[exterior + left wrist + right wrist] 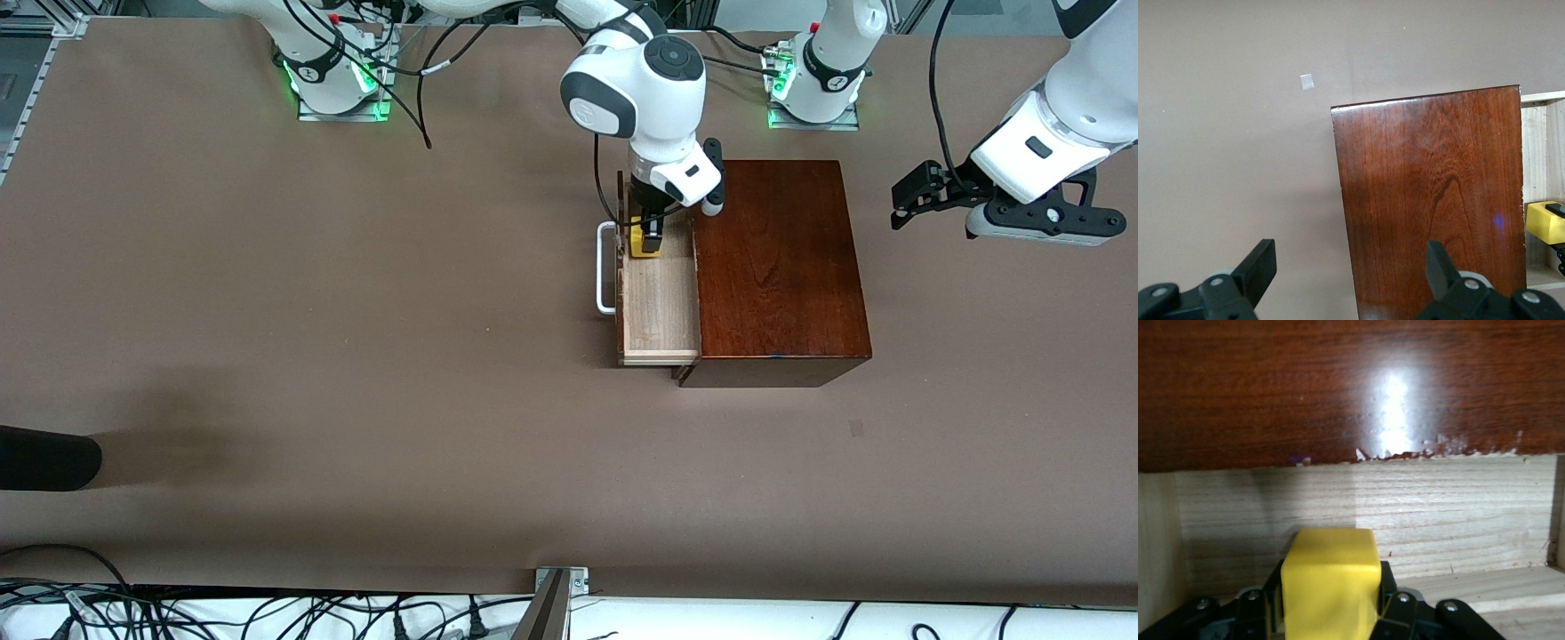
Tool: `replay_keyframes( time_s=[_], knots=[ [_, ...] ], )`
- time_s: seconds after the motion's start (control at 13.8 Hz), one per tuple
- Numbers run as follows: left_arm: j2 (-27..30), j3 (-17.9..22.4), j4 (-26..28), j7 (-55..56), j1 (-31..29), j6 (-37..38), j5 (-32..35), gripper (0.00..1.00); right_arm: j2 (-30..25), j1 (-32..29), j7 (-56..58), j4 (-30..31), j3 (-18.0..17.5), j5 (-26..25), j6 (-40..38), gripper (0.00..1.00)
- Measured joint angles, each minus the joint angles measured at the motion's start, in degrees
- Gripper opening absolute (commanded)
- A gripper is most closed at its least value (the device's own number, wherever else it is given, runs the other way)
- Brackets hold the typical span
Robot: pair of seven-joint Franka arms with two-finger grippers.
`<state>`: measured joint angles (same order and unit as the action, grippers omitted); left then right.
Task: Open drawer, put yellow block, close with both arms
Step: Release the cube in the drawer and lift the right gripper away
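Hidden under the right arm's wrist: most of yellow block (642, 245) and right gripper (650, 233). Cut off by the right wrist picture's edge: block's lower part.

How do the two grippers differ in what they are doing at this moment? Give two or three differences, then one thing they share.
The right gripper is shut on the yellow block; the left gripper is open and holds nothing. The right gripper is down in the open drawer; the left gripper waits in the air past the wooden box, at the left arm's end of the table. Both have black fingers.
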<state>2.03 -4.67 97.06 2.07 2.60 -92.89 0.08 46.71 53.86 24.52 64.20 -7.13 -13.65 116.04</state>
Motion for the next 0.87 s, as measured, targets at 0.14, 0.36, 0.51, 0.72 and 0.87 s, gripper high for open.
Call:
replay_keyframes(
  time_s=[0.14,0.36,0.51,0.72,0.87],
  knots=[
    [0.0,0.0,0.0,0.0,0.0,0.5,0.0,1.00,0.5,0.0,0.6,0.0,0.1,0.0,0.0,0.00],
    [0.0,0.0,0.0,-0.1,0.0,2.2,0.0,1.00,0.9,0.0,1.4,-0.1,0.1,0.0,0.3,1.00],
    [0.0,0.0,-0.1,-0.1,0.0,2.3,0.0,1.00,1.0,0.0,1.5,-0.2,0.2,0.0,0.6,1.00],
    [0.0,-0.1,-0.5,-3.0,0.0,2.6,0.0,1.00,0.9,0.0,1.5,-1.3,0.4,0.0,0.5,1.00],
    [0.0,0.0,-0.6,-6.4,-0.1,2.8,0.0,1.00,-0.4,-0.3,1.3,-2.8,0.5,1.4,0.5,1.00]
  ],
)
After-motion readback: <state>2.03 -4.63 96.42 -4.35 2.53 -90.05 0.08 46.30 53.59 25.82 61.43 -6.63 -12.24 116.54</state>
